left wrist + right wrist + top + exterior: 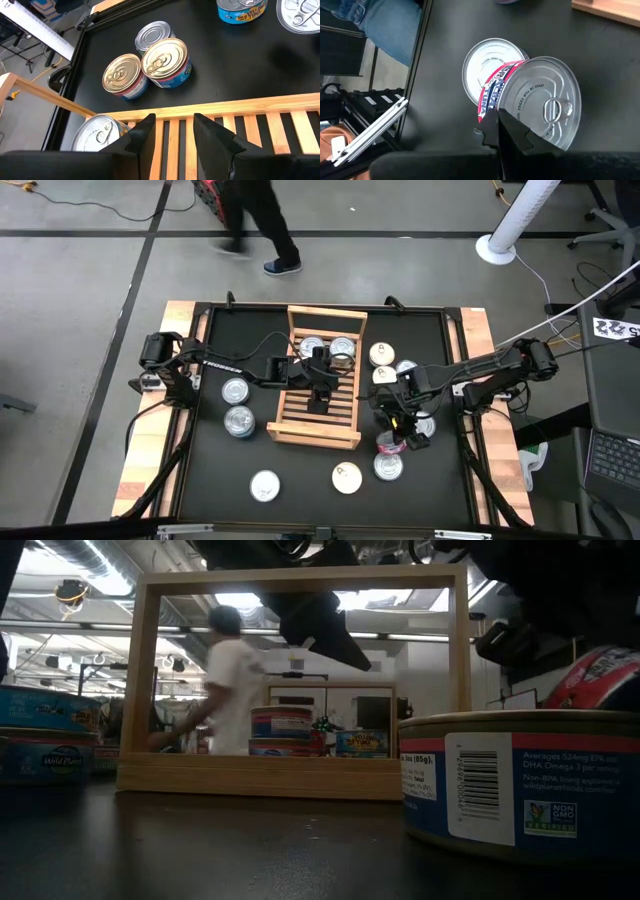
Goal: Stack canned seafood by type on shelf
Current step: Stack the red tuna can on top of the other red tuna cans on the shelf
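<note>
At the worktop's left side, 3 tins stand just beside the shelf, 2 of them stacked, not yet sorted. My left claw hangs over the shelf's slats, fingers apart with nothing between them. A stack of 2 tins and a single tin sit side by side at the shelf's far end, and 1 of them is just beside my left finger. If I swing or drop carelessly here, I judge I could clip that tin and shove it against the end rail or off the slats.

Right of the shelf, near the far edge, a small cluster of tins waits. Towards the front right, my right claw has its fingers together at the rim of a red-banded tin. I cannot tell whether they actually pinch that rim. The tin is tilted, leaning on a flat silver-lidded tin beneath it. This is my main worry: a thin rim gives little purchase, so the tin may slip out on a lift, fall on edge and roll towards the worktop's right edge. It could also drag the lower tin along.

2 more tins sit along the front edge. Labels are hard to read from above, so mixing types in 1 stack is a real risk.
</note>
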Available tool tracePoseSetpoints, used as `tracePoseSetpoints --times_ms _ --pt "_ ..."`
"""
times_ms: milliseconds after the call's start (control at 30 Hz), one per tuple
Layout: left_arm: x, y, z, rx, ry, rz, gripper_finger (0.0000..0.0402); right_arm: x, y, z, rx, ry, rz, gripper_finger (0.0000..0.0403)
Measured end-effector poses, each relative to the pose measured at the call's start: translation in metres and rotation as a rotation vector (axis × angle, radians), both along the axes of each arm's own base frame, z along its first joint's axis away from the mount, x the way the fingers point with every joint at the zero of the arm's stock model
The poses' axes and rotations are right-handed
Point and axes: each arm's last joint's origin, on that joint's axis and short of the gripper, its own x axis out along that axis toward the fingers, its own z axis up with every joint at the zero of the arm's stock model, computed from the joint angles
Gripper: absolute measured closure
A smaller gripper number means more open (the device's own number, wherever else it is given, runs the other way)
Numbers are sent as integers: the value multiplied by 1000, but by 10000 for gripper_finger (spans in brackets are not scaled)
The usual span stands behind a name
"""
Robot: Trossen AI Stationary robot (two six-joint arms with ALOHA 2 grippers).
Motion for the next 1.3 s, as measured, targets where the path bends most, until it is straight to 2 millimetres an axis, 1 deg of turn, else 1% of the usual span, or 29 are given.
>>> tracePoseSetpoints --times_ms 200,467,700,1067,1167,1300 --pt "0 0 0 0 0 0 274 -1 0 -5 25 5 4 403" --pt "0 0 0 1 0 0 274 -6 1 -17 67 40 13 403" --pt "0 0 0 1 1 -1 274 -6 1 -18 63 35 13 403" --pt "0 0 0 1 1 -1 274 -5 -1 -19 -1 42 -27 403" --pt "0 0 0 1 1 -1 274 -5 -1 -19 0 42 -27 397" --pt "0 0 0 1 1 -1 274 -5 -1 -19 0 42 -28 376"
